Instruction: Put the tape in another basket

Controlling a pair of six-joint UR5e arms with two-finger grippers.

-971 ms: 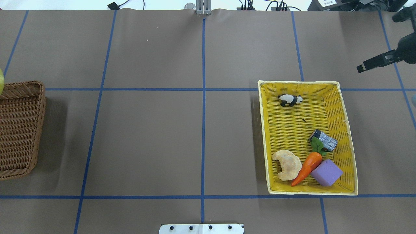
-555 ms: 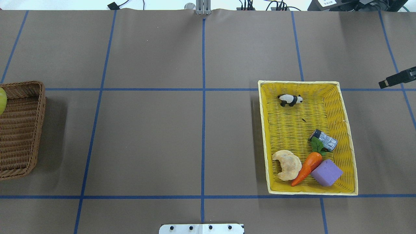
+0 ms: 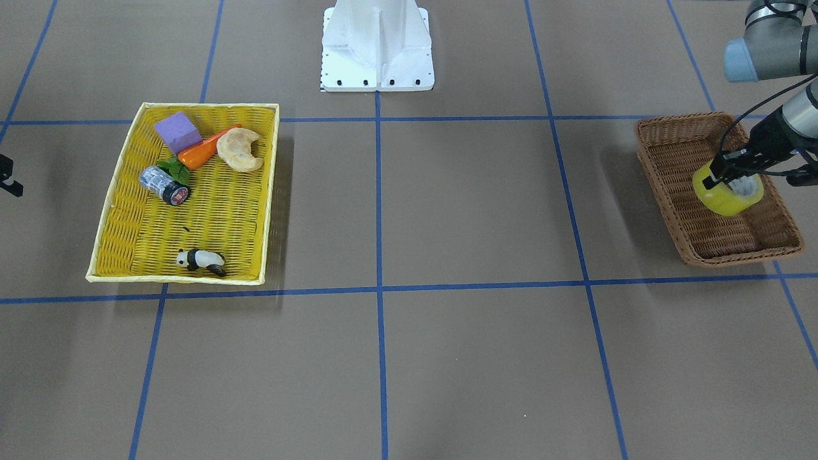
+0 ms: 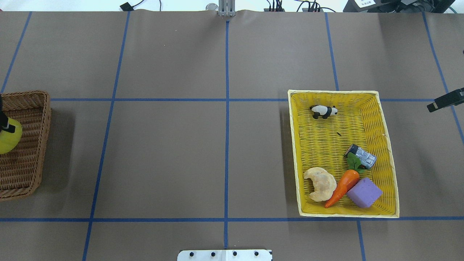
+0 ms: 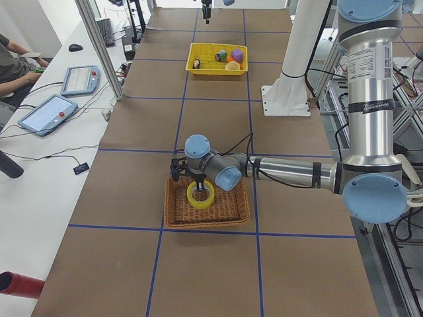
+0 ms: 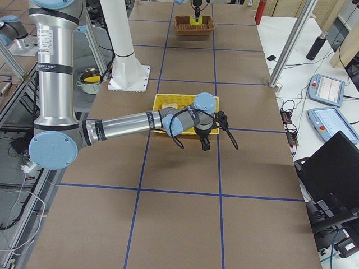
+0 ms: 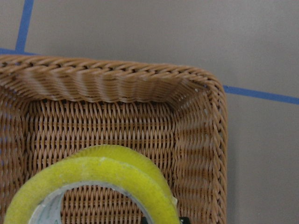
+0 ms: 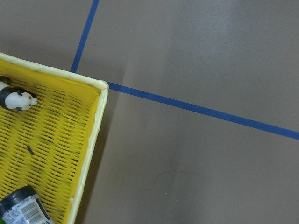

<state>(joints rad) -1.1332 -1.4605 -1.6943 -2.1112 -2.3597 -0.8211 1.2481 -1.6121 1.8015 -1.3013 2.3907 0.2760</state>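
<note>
The brown-papered table carried everything, with the woven brown basket at its end on the robot's left. The left arm reached out over that basket. The right arm stretched low over the table's other end, well apart from the basket. A large yellow tray lay far from the basket, past the table's middle line.

The left claw hung over the basket's inside and pinched the wall of the yellow tape roll, one finger in the pale core and one outside. The roll sat tilted within the basket's outline; whether it touched the basket's floor could not be told. The right claw hovered beyond the tray's side farthest from the basket, and it could not be told whether its fingers were spread or pressed together.

In the tray, a purple block sat at the side away from the basket, an orange carrot leaned against it, and a croissant lay just basket-ward of the carrot. A small grey can lay by the carrot's leaves. A toy panda stood alone in the tray's half nearer the basket.
</note>
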